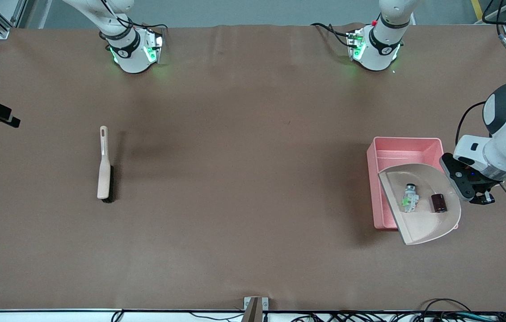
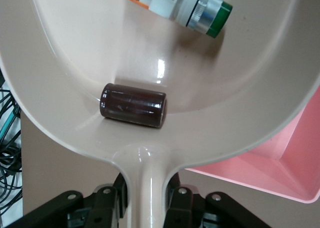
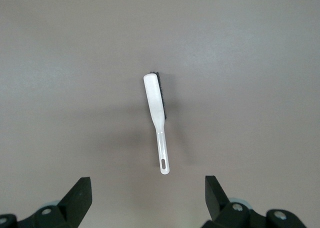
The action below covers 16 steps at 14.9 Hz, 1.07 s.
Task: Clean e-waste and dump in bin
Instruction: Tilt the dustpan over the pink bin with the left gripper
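At the right edge of the front view, left gripper [image 1: 466, 187] clamped on the handle of the beige dustpan [image 1: 423, 223], held over the pink bin [image 1: 380, 156] with 2 pieces of e-waste in the pan: the dark maroon block [image 1: 438, 203] close to the fingers [image 2: 107, 200], the whitish component [image 1: 410, 197] deeper in the pan, apart from it. In the right wrist view, right gripper [image 3: 147, 200] spread open, moving high above the brush [image 1: 104, 167], which lies flat on the table [image 1: 244, 179] in the front view's left half.
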Tool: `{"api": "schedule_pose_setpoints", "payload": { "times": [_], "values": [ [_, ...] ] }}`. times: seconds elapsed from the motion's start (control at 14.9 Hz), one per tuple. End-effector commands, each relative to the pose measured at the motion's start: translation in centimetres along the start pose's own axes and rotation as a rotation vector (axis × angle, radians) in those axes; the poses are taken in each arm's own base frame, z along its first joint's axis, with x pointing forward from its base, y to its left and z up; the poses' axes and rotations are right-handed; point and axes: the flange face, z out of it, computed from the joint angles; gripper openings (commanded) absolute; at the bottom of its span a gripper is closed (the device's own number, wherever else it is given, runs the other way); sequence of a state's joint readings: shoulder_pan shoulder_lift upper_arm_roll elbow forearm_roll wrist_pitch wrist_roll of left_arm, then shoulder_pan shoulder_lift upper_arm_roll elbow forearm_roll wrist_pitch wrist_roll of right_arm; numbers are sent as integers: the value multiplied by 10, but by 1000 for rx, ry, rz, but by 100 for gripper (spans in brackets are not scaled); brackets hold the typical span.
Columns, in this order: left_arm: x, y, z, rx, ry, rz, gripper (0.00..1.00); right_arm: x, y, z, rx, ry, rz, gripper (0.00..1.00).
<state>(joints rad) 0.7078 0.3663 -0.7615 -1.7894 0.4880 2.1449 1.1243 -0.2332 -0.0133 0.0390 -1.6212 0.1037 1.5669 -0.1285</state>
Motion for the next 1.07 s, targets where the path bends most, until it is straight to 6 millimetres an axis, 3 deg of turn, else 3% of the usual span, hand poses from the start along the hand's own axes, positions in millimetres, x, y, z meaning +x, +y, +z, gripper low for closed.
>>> {"api": "schedule_pose_setpoints", "payload": {
  "times": [0.0, 0.2, 0.4, 0.74, 1.01],
  "values": [
    [-2, 3, -7, 12, -20, 24, 11, -9, 1, -7, -20, 6, 12, 100],
    [-3, 6, -3, 4, -41, 85, 11, -13, -13, -22, -37, 31, -17, 100],
    [-31, 10, 7, -22, -78, 166, 11, -22, -17, -36, -30, 60, -29, 100],
    [-62, 20, 23, -25, -181, 222, 11, -23, -28, -35, -30, 51, -55, 100],
    [-70, 29, 37, -35, -281, 291, 11, -22, -25, -36, -65, 54, -57, 100]
  ]
}}
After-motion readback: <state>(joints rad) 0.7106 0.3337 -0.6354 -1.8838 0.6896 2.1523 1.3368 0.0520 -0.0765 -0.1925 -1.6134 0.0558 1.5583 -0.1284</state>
